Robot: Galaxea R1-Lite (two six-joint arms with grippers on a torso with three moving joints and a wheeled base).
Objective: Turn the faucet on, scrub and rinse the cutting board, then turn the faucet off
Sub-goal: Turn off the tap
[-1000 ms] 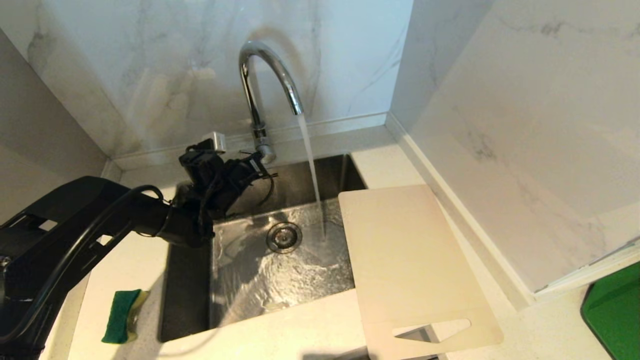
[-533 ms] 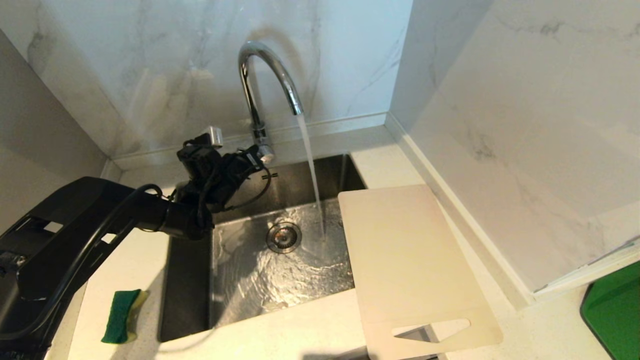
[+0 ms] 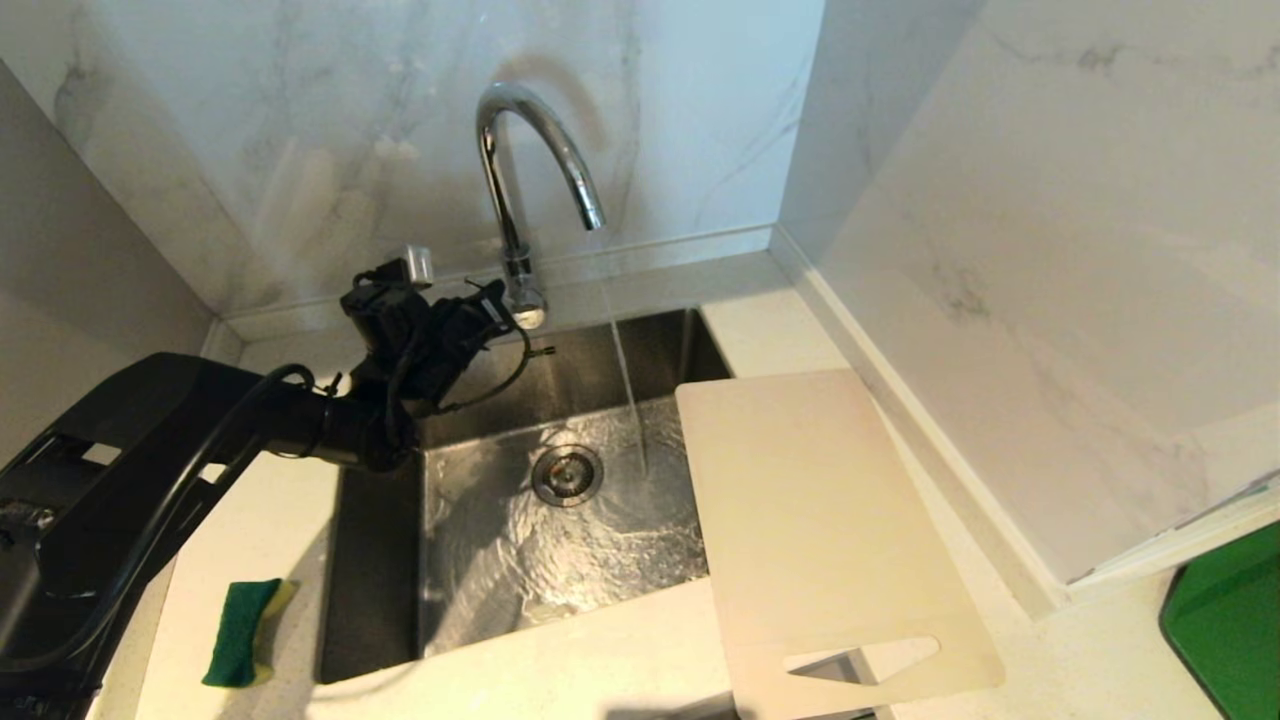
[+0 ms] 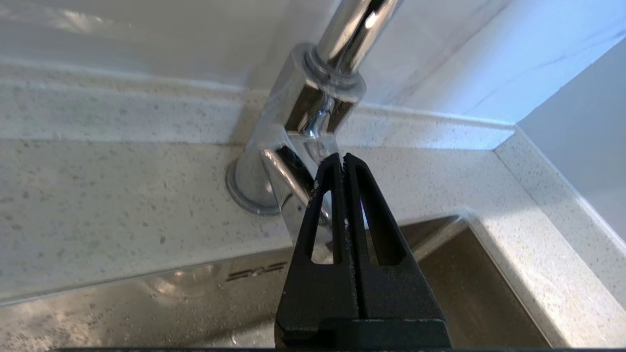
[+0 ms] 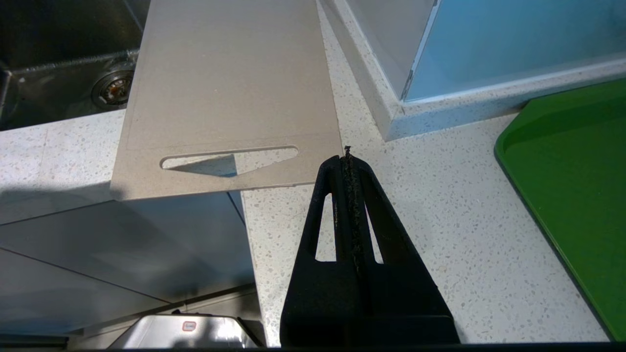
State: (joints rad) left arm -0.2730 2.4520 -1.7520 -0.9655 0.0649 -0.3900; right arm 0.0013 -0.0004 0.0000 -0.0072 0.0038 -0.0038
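Observation:
The chrome gooseneck faucet (image 3: 520,150) stands behind the sink, and only a thin stream of water (image 3: 625,375) falls from its spout. My left gripper (image 3: 497,300) is shut and empty. Its tips (image 4: 342,157) rest against the faucet body (image 4: 313,98), just above the flat side lever (image 4: 288,195). The pale cutting board (image 3: 810,510) lies flat over the sink's right edge and the counter, its handle slot toward me. My right gripper (image 5: 347,155) is shut, holds nothing and hangs over the counter beside the slotted end of the board (image 5: 230,83).
A green-and-yellow sponge (image 3: 240,632) lies on the counter left of the steel sink (image 3: 380,560). The wet basin has a round drain (image 3: 567,474). A green tray (image 3: 1225,620) sits at the far right. Marble walls close in behind and to the right.
The water has dropped from a full stream to a thin trickle. My left gripper has moved back toward the wall at the faucet's base.

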